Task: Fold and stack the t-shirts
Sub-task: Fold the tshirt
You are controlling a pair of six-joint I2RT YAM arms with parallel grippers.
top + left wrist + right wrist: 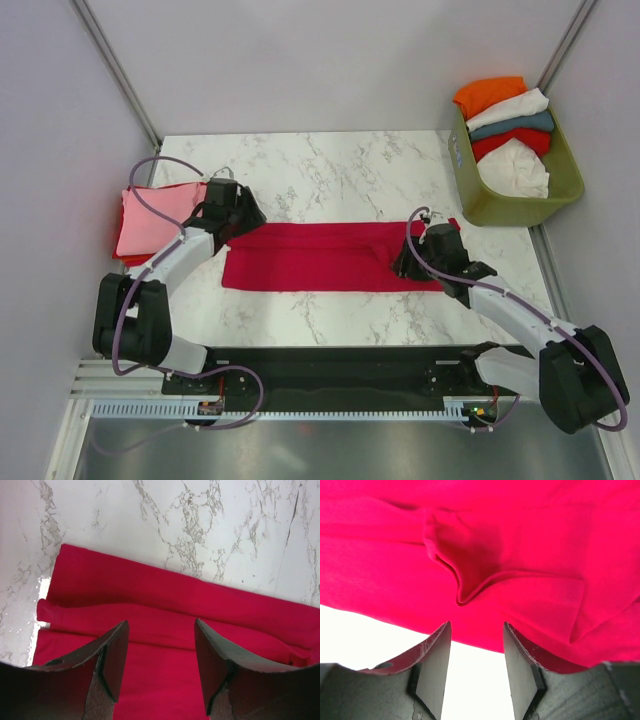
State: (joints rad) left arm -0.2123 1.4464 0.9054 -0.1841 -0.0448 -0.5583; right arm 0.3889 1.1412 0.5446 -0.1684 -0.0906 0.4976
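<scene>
Overhead, task thing: the crimson t-shirt (320, 258) lies folded into a long band across the middle of the marble surface (330, 175), running left to right.
Left end effector: in the top view the left end effector (245, 218) sits at the band's far left corner. Its own camera (160, 630) shows the fingers spread and released, with nothing between them, hanging over the red cloth.
Right end effector: the right end effector (405, 265) is at the band's right end. Its wrist view (477, 627) shows the fingers apart and gripping nothing, with the cloth's near edge and bare surface in the gap.
Left wrist only: a lengthwise fold ridge crosses the shirt (175, 625), with a rounded tucked end at the left. Veined marble (150, 520) lies beyond.
Right wrist only: a puckered, pocket-like crease shows in the cloth (520, 555) just ahead of the fingers.
Top view only: a folded pink t-shirt (155, 215) rests at the left edge of the surface, on a red layer (135, 260) that peeks out beneath it. An olive-green basket (520, 210) stands at the far right, holding an orange t-shirt (488, 95), a white t-shirt (510, 108), a teal t-shirt (525, 125) and further red and white cloth.
</scene>
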